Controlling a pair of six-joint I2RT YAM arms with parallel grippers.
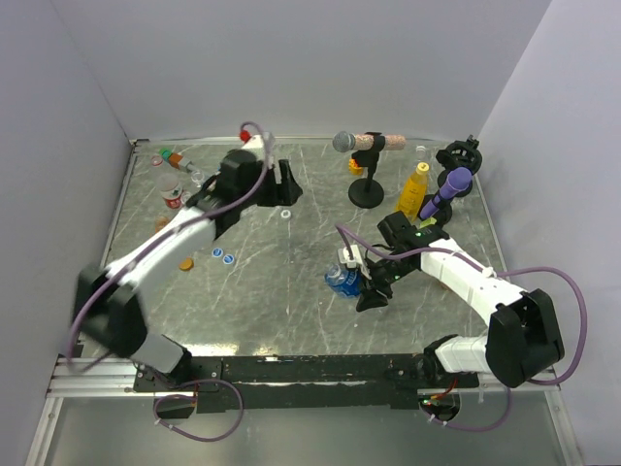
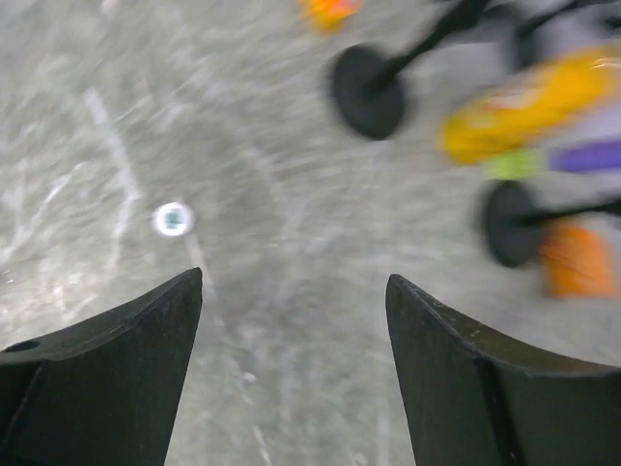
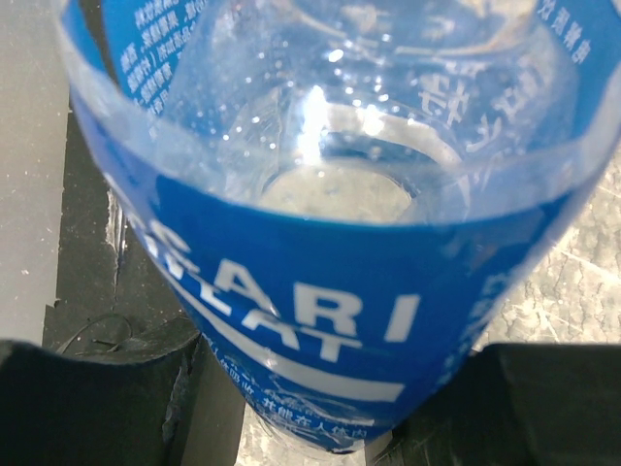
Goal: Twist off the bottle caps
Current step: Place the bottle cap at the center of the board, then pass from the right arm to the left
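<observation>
My right gripper (image 1: 357,283) is shut on the clear bottle with the blue label (image 1: 340,280), right of the table's middle. In the right wrist view the bottle (image 3: 320,282) fills the frame, with both black fingers (image 3: 97,408) pressed against its sides. My left gripper (image 1: 288,186) hangs open over the far middle of the table, with nothing between its fingers (image 2: 107,379). A white bottle cap (image 1: 287,213) lies on the table just in front of it, and it also shows in the left wrist view (image 2: 172,219). Two blue caps (image 1: 223,256) and an orange cap (image 1: 185,262) lie to the left. A yellow bottle (image 1: 415,189) stands at the far right.
Two microphones on black stands (image 1: 365,192) (image 1: 452,186) stand at the far right beside the yellow bottle. Small bottles and a clear bottle with a red label (image 1: 174,199) are clustered at the far left corner. Grey walls close in the table on three sides.
</observation>
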